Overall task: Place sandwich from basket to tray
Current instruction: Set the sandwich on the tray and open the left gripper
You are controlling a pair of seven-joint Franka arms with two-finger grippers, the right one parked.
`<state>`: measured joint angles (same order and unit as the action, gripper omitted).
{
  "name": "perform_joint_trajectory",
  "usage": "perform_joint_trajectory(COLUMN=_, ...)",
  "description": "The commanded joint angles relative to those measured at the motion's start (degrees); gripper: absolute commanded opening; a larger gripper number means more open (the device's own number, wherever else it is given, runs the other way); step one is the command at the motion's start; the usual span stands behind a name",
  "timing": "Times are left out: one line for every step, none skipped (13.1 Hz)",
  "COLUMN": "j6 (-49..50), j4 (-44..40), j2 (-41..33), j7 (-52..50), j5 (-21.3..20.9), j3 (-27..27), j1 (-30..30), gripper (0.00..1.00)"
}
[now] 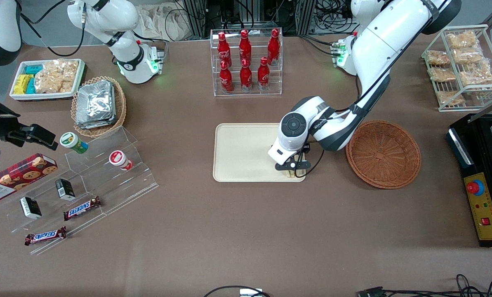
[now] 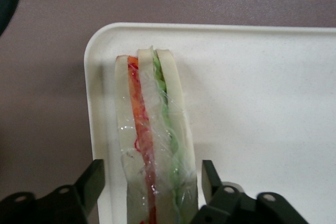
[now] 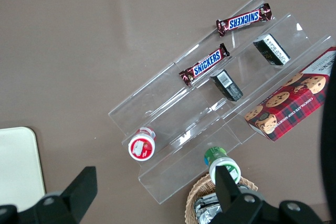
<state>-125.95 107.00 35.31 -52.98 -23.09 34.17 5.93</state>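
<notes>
The sandwich point(image 2: 155, 145), a clear-wrapped wedge of pale bread with red-orange and green filling, stands on edge on the cream-beige tray point(image 2: 262, 103), close to one rounded corner. My left gripper point(image 2: 153, 182) is open, one finger on each side of the sandwich with a small gap on both. In the front view the gripper point(image 1: 293, 168) is low over the tray point(image 1: 241, 152), at its nearer corner toward the working arm's end, and hides most of the sandwich. The reddish-brown wicker basket point(image 1: 384, 153) lies beside the tray, with nothing in it.
A clear rack of red bottles point(image 1: 246, 62) stands farther from the camera than the tray. A tan basket of foil packets point(image 1: 98, 105) and a clear stepped shelf point(image 1: 105, 181) with snacks lie toward the parked arm's end. A black control box point(image 1: 483, 206) sits at the working arm's end.
</notes>
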Motion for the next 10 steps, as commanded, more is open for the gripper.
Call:
perform_joint_trajectory(j6=4.5, j4=-0.5, j2=-2.7, j7=-1.7, j5=-0.6, j3=1.6, j1=-0.4, gripper=1.0)
perform_joint_trajectory(j6=6.5, j4=-0.6, j2=-4.4, j7=-1.6, j5=-0.3, j3=2.1, j1=-0.6, gripper=1.0)
perform_joint_trajectory(j6=8.4, j4=-0.7, j2=-6.4, j7=-1.5, j5=-0.2, j3=2.2, j1=-0.6, gripper=1.0)
perform_joint_trajectory(j6=10.6, j4=-1.1, j2=-8.6, j7=-1.3, j5=0.8, j3=2.4, j1=-1.0, gripper=1.0)
perform_joint_trajectory(j6=13.5, j4=-2.5, j2=-11.7, j7=-0.5, j5=4.8, j3=2.7, j1=-1.7, gripper=1.0)
perform_joint_trajectory(j6=17.4, j4=-4.4, j2=-14.5, j7=1.0, j5=8.7, j3=2.6, j1=-2.4, gripper=1.0)
perform_joint_trajectory(j6=21.7, j4=-6.2, j2=-17.4, j7=4.5, j5=11.2, j3=2.4, j1=-3.9, gripper=1.0)
perform_joint_trajectory(j6=25.1, j4=-6.8, j2=-20.9, j7=8.6, j5=13.7, j3=1.8, j1=-5.4, gripper=1.0)
perform_joint_trajectory(j6=27.1, j4=-6.6, j2=-24.7, j7=12.3, j5=16.5, j3=-0.8, j1=-6.4, gripper=1.0)
perform_joint_trajectory(j6=28.6, j4=-6.0, j2=-28.7, j7=16.6, j5=19.0, j3=-5.6, j1=-6.0, gripper=1.0)
